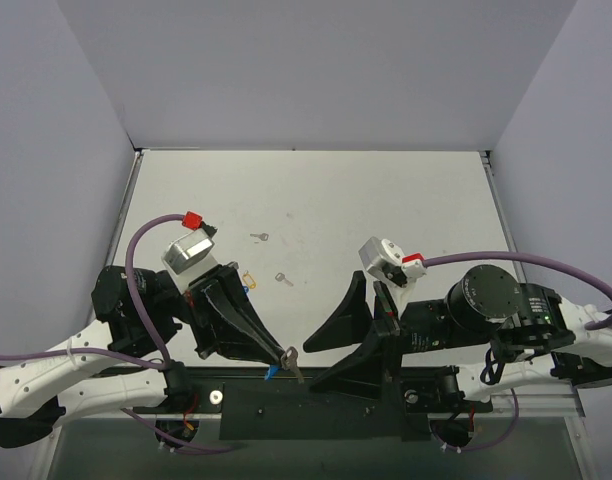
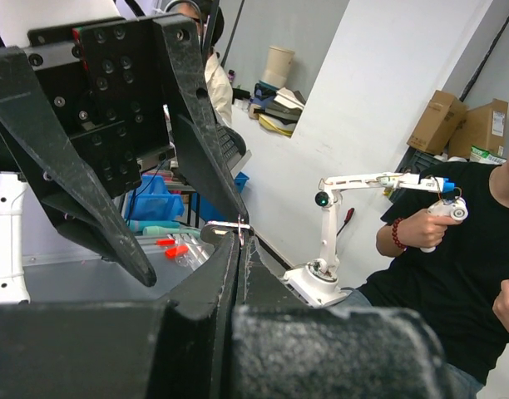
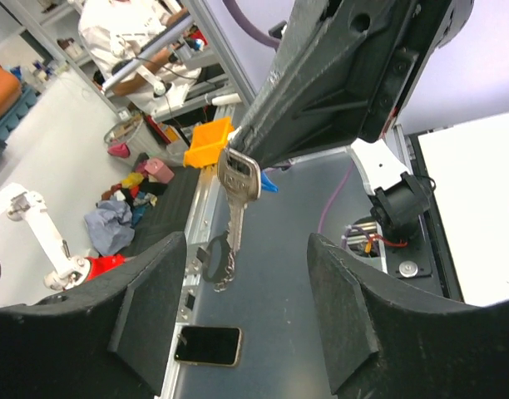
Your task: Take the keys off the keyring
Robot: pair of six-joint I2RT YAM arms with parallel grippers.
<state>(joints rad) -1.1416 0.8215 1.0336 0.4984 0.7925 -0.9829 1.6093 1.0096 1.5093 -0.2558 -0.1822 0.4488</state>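
In the top view, my left gripper (image 1: 286, 353) is low in the middle of the frame, pressed together on a silvery key (image 1: 291, 362), with a blue tag (image 1: 274, 372) just beside it. My right gripper (image 1: 314, 365) faces it from the right with its fingers spread and holds nothing. Higher up, two small keys (image 1: 259, 237) (image 1: 283, 279) lie apart on the table (image 1: 386, 200), and a yellow tag (image 1: 249, 275) lies near the left arm. In the left wrist view, the fingers (image 2: 225, 274) meet at the centre, with a little metal at their tip. In the right wrist view, the key hangs at the centre.
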